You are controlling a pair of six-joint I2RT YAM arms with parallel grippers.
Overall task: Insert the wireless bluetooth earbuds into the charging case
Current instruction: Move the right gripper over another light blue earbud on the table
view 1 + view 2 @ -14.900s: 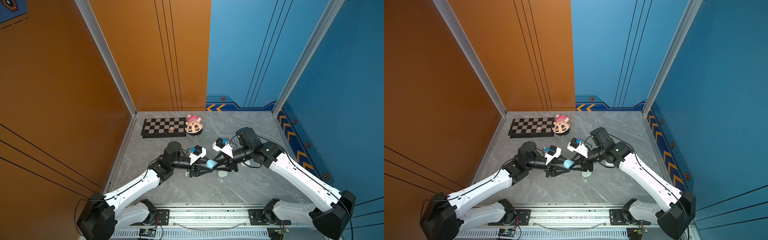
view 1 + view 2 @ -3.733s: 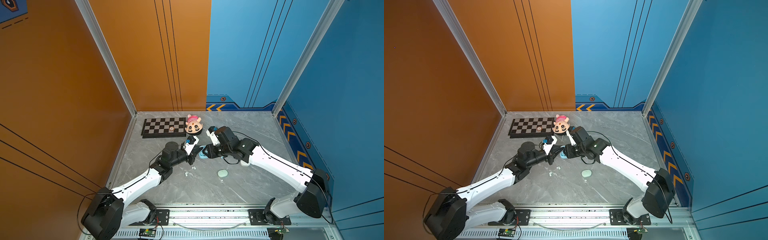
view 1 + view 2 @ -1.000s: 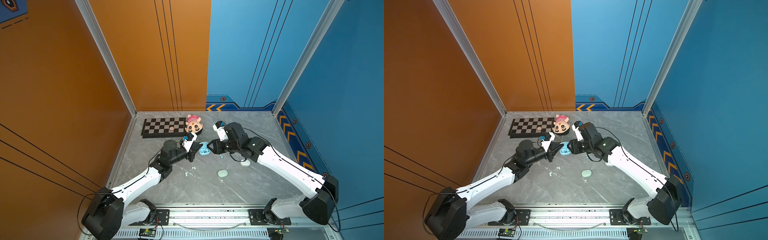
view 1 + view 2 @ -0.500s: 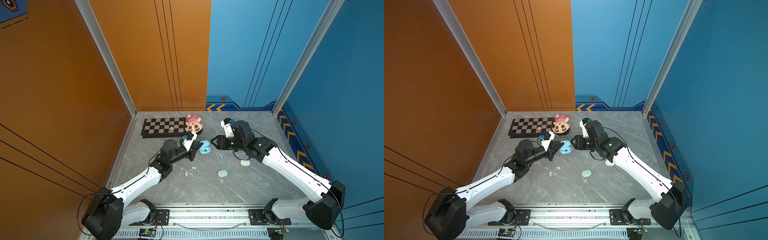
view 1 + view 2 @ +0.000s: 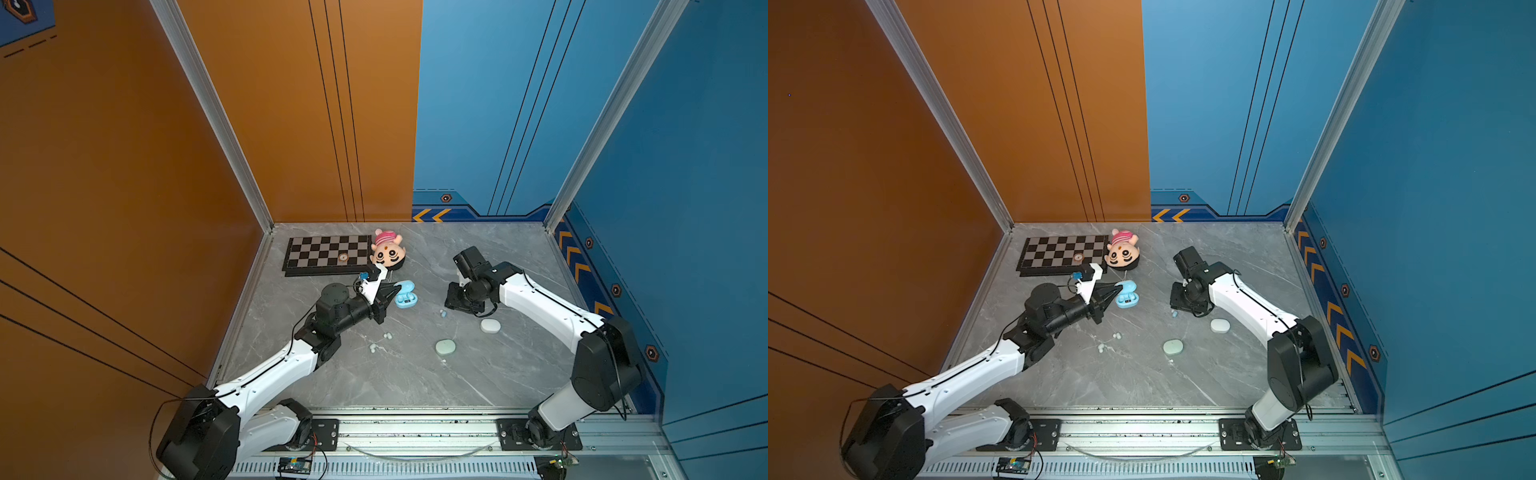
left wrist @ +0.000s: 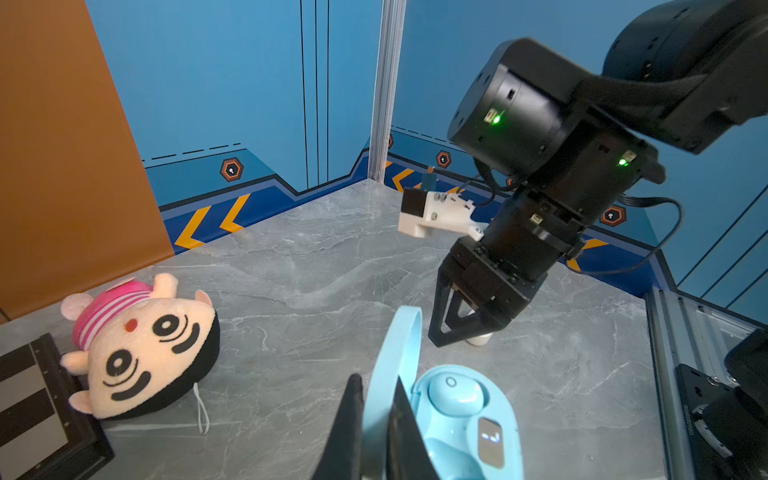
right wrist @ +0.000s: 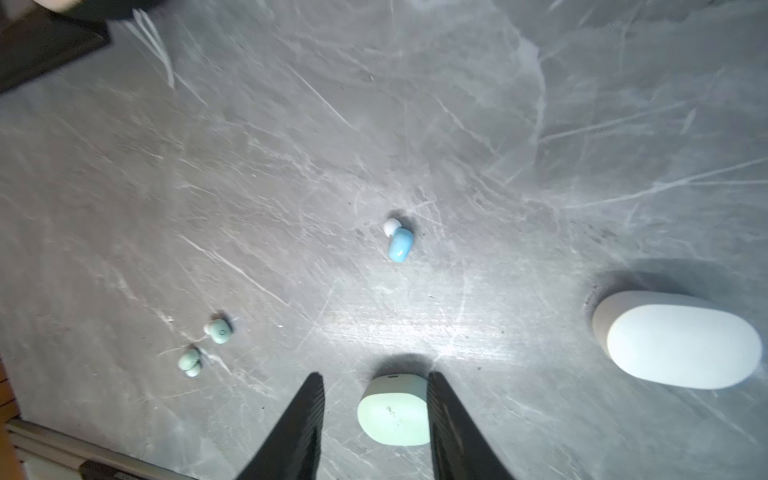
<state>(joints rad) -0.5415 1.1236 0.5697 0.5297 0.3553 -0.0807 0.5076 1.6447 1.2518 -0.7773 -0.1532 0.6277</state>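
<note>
Your left claw [image 6: 374, 386] is clenched on the raised lid of the blue case [image 6: 469, 419], pinning it open (one bud looks seated inside). Your right claw [image 7: 376, 374] hangs released and empty over the table, with the loose blue earbud [image 7: 401, 245] lying just ahead. It's the pickup step: center over that bud, pinch gently, then carry it across.
</note>
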